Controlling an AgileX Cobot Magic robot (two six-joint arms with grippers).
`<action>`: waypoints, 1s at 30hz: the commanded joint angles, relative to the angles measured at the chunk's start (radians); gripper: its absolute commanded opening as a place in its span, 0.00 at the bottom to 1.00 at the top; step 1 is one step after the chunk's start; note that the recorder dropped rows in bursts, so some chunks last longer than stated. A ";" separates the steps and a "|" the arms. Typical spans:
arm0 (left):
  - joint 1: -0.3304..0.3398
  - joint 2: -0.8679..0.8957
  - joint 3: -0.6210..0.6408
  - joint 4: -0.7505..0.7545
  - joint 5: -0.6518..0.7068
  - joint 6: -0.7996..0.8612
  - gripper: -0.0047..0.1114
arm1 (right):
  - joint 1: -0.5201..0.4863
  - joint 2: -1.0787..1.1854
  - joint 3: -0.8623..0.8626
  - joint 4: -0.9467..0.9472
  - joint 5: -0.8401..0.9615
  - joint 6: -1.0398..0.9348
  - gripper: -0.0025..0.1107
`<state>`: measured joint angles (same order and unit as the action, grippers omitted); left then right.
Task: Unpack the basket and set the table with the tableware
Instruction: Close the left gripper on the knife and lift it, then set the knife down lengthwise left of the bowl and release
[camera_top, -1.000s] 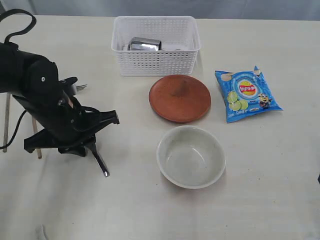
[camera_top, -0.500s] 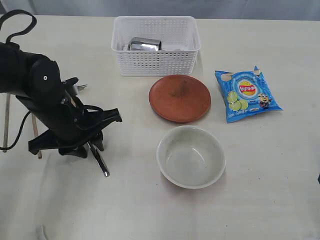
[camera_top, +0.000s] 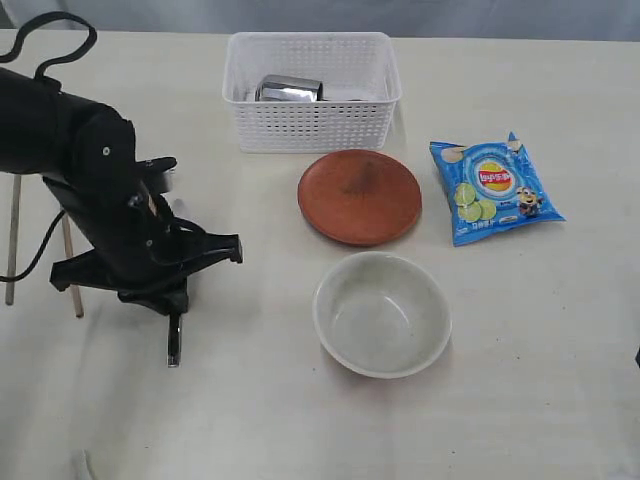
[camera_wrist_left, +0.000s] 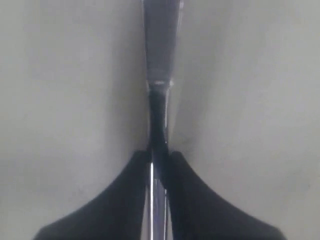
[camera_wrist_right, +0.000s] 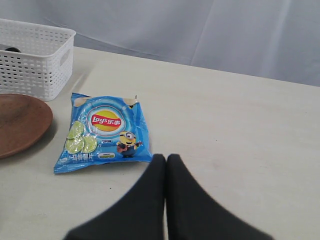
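My left gripper (camera_top: 176, 305) is shut on the steel knife (camera_top: 174, 345), which points down at the table (camera_top: 250, 420) left of the bowl. In the left wrist view the knife (camera_wrist_left: 160, 60) runs out from between the closed-in fingers (camera_wrist_left: 125, 200) of that gripper (camera_wrist_left: 159, 157). The white basket (camera_top: 312, 90) stands at the back with the steel cup (camera_top: 289, 89) lying inside. The brown plate (camera_top: 359, 196) and the pale bowl (camera_top: 381, 312) sit in the middle. Two chopsticks (camera_top: 12, 240) lie at the far left. My right gripper (camera_wrist_right: 166, 159) is shut and empty beside the chip bag.
A blue chip bag (camera_top: 495, 187) lies right of the plate, also in the right wrist view as the bag (camera_wrist_right: 104, 131) next to the basket corner (camera_wrist_right: 35, 57) and plate edge (camera_wrist_right: 20, 122). The left arm (camera_top: 80, 170) covers the table's left side.
The knife has swung from slanting toward the bowl to pointing straight at the front edge, its tip now further left. The left arm shifted slightly right.
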<state>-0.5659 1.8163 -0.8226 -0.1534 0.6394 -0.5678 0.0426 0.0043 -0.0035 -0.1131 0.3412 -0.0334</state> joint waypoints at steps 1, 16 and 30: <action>-0.004 0.054 0.032 0.094 0.103 0.044 0.04 | 0.000 -0.004 0.004 -0.006 -0.003 0.001 0.02; -0.004 -0.067 0.079 0.066 0.203 0.081 0.04 | 0.000 -0.004 0.004 -0.006 -0.003 0.001 0.02; -0.004 -0.076 0.079 0.003 0.054 0.103 0.30 | 0.000 -0.004 0.004 -0.006 -0.003 0.001 0.02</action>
<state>-0.5659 1.7352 -0.7507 -0.1242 0.7459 -0.4651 0.0426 0.0043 -0.0035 -0.1131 0.3412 -0.0334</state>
